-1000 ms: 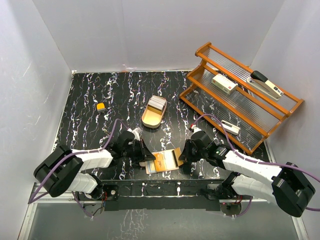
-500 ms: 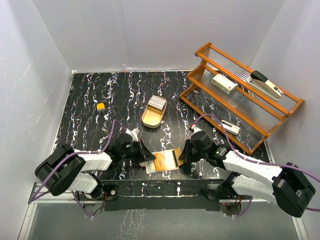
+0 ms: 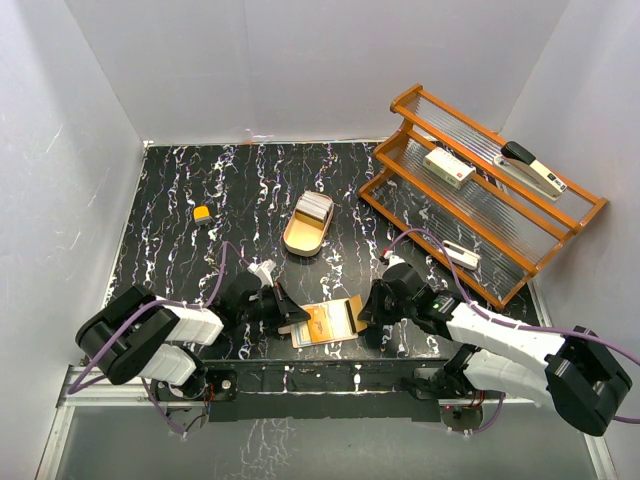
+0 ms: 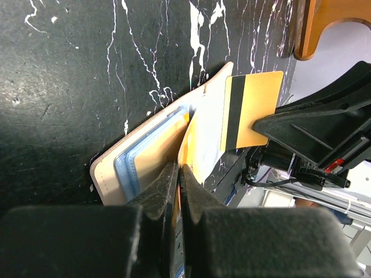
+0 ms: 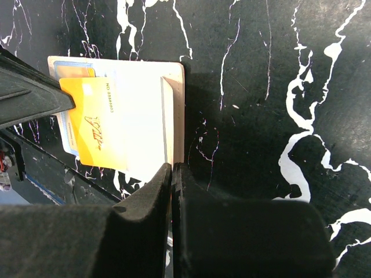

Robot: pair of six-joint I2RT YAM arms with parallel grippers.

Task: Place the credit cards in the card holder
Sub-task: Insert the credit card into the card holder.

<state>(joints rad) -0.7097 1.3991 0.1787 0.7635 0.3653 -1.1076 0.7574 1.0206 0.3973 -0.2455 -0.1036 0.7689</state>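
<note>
Left gripper (image 4: 178,169): sits lower and more rolled at the wrist than a second ago; right arm is hardly changed.
- Jaws are pinched tight on yellow card (image 5: 93,123), which lies over the inner face of the open card holder (image 4: 109,174), at the near table edge between the arms.
- Right gripper (image 5: 171,167): clamped, apparently on striped card (image 4: 255,98), which leans at the raised flap.
- Slots hold blue cards (image 4: 130,165).
- Handling: line the leading edge up with a free slot mouth, keep the angle shallow and slide slowly, with the right side steadying the holder.
</note>
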